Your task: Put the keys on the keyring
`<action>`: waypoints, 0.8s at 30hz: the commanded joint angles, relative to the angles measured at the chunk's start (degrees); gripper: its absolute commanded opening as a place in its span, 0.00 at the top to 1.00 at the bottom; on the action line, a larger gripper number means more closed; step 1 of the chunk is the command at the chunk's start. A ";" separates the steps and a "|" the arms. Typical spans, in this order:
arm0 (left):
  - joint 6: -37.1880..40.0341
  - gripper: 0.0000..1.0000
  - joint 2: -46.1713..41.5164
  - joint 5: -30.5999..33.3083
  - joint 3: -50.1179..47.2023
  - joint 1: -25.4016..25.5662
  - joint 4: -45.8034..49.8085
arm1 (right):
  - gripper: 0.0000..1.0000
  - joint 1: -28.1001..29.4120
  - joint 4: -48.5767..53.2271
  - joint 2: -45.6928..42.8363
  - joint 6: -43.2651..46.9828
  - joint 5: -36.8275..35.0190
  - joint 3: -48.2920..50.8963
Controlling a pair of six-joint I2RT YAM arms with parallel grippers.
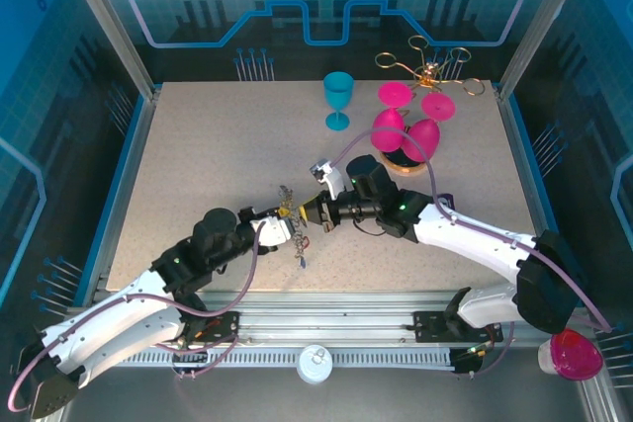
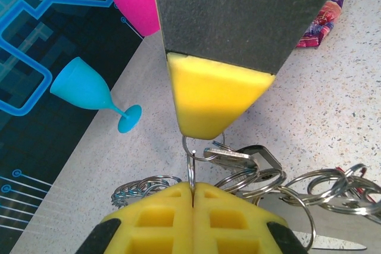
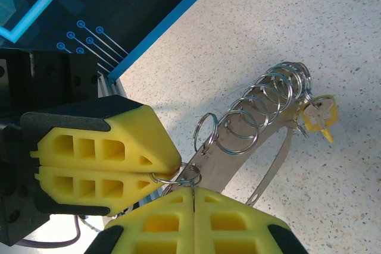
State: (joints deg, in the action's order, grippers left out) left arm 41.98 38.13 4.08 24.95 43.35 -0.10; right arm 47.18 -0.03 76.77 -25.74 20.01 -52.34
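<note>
L gripper [image 2: 191, 197] + R gripper [image 3: 194, 203] clamp keyring [image 3: 286, 81]; blue goblet [image 1: 337, 96] upright.

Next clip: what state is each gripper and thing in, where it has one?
left gripper, shut on a small ring partway along the keyring
right gripper, shut on a ring also partway along the keyring
keyring, chain of rings, held partway along between both grippers
yellow key, hanging from a ring at one end
blue goblet, upright
</note>
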 commanded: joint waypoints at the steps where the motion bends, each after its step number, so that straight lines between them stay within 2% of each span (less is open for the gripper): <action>1: -0.84 1.00 -1.08 -2.08 -0.38 0.48 -4.47 | 1.00 -0.66 -1.38 0.99 -0.72 0.68 -1.23; 5: -1.96 1.00 -1.04 -2.29 -1.00 0.50 -6.97 | 1.00 -0.64 -1.76 2.19 -1.03 2.80 -1.48; 6: -2.19 1.00 -0.99 -2.23 -1.19 0.49 -7.34 | 0.96 -0.69 -1.49 2.24 -0.86 3.13 -1.62; 8: -2.58 1.00 -1.04 -1.91 -1.37 0.42 -7.66 | 0.79 -0.98 -0.26 1.58 0.12 3.23 -1.59; 11: -4.00 1.00 -1.30 -1.26 -2.02 0.44 -8.58 | 0.59 -2.95 0.25 -1.80 2.51 3.02 -0.58; 14: -6.86 1.00 -1.76 -0.74 -3.00 0.39 -10.23 | 0.45 -5.53 1.22 -5.81 7.06 2.66 0.94; 18: -11.81 1.00 -3.06 -2.45 -5.37 0.09 -13.40 | 0.43 -6.64 1.46 -8.86 19.84 1.28 3.94; 20: -14.29 1.00 -3.90 -5.12 -6.27 -0.45 -14.52 | 0.49 -6.58 -1.85 -10.16 28.94 2.33 6.57; 24: -17.34 1.00 -5.55 -12.69 -7.53 -1.88 -16.31 | 0.55 -6.52 -5.45 -10.79 43.49 9.39 8.29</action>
State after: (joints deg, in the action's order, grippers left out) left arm 29.17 34.39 -1.67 18.02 42.33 -9.91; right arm 40.82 -2.26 66.22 2.87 23.86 -44.88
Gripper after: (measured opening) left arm 0.048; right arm 0.459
